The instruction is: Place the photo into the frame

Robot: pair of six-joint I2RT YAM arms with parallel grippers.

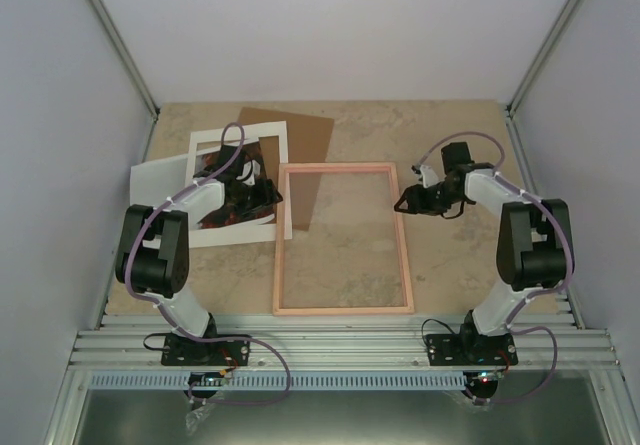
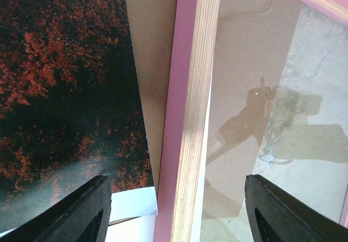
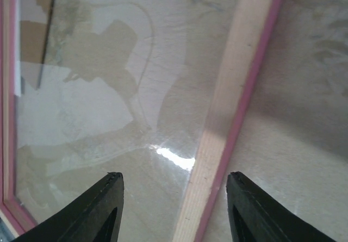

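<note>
The thin pink frame (image 1: 343, 310) lies flat in the middle of the table, with glass in it. The photo (image 2: 60, 73), red foliage on dark ground, lies just left of the frame's left bar (image 2: 190, 117); in the top view my left arm hides most of it. My left gripper (image 2: 179, 206) hovers open over that bar, one finger above the photo side and one above the glass. My right gripper (image 3: 176, 204) is open over the frame's right bar (image 3: 228, 128), gripping nothing. In the top view the left gripper (image 1: 272, 195) and the right gripper (image 1: 401, 203) flank the frame's upper half.
A white mat border (image 1: 205, 150) lies at the back left under the photo. A brown backing board (image 1: 305, 135) lies behind it, partly under the frame's top left corner. White side walls close in the table.
</note>
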